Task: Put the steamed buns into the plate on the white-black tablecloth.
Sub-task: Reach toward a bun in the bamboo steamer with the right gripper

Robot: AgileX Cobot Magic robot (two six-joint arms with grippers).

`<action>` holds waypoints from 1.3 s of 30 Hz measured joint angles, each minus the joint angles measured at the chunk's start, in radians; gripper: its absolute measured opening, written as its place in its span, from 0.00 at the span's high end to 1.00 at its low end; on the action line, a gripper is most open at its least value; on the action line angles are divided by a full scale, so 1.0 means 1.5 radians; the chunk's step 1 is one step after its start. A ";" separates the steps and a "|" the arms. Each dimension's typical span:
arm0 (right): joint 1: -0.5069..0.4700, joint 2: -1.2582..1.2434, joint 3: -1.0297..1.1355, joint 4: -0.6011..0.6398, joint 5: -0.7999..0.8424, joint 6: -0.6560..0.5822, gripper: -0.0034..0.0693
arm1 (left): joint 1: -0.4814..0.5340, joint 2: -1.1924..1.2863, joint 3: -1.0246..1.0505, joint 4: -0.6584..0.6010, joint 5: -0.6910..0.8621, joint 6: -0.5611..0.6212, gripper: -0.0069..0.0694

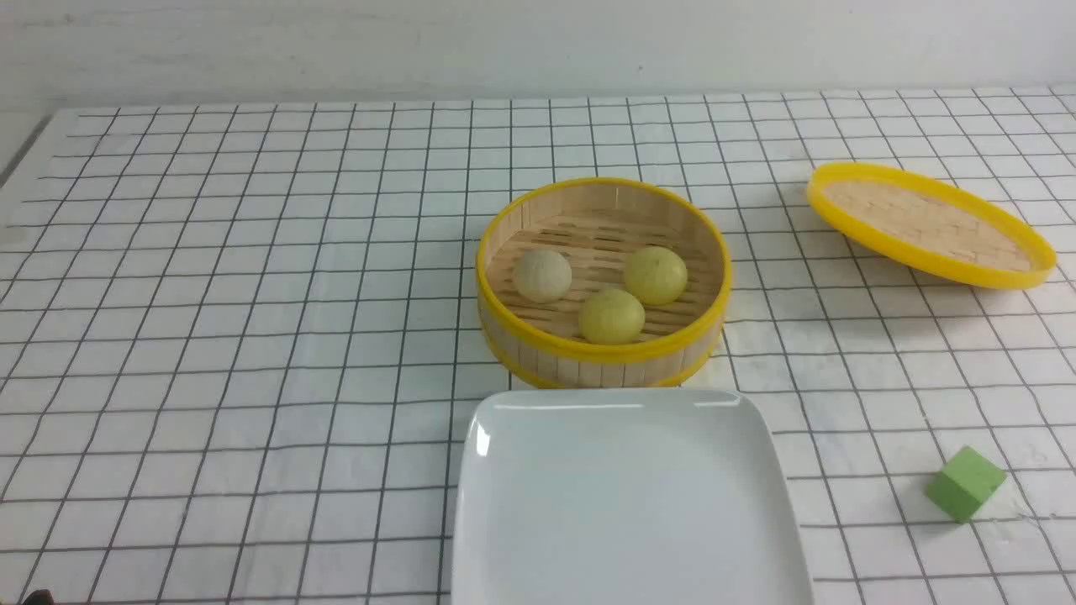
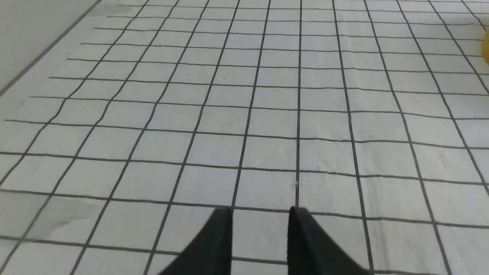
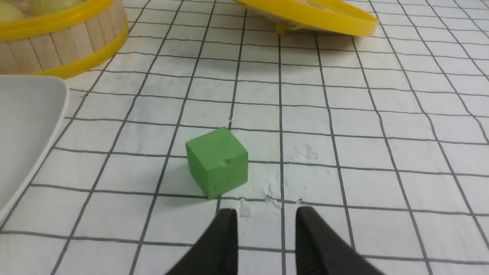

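Three steamed buns (image 1: 611,316), one off-white and two pale yellow, sit in the open bamboo steamer (image 1: 601,349). The bare white plate (image 1: 622,504) lies just in front of it on the white-black tablecloth (image 1: 252,294). The lid (image 1: 929,225) rests tilted to the right. The left gripper (image 2: 260,217) has its fingers apart over cloth. The right gripper (image 3: 266,217) is likewise parted near a green cube (image 3: 217,162).
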 joint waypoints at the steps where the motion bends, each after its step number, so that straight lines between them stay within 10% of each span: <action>1: 0.000 0.000 0.000 0.000 0.000 0.000 0.62 | 0.000 0.000 0.000 0.000 0.000 0.000 0.59; 32: 0.000 0.000 0.000 0.001 0.000 0.001 0.62 | 0.000 0.000 0.000 0.031 0.001 0.000 0.59; 39: 0.000 0.000 0.005 0.301 -0.002 0.214 0.62 | 0.000 0.000 0.001 -0.242 -0.016 -0.246 0.59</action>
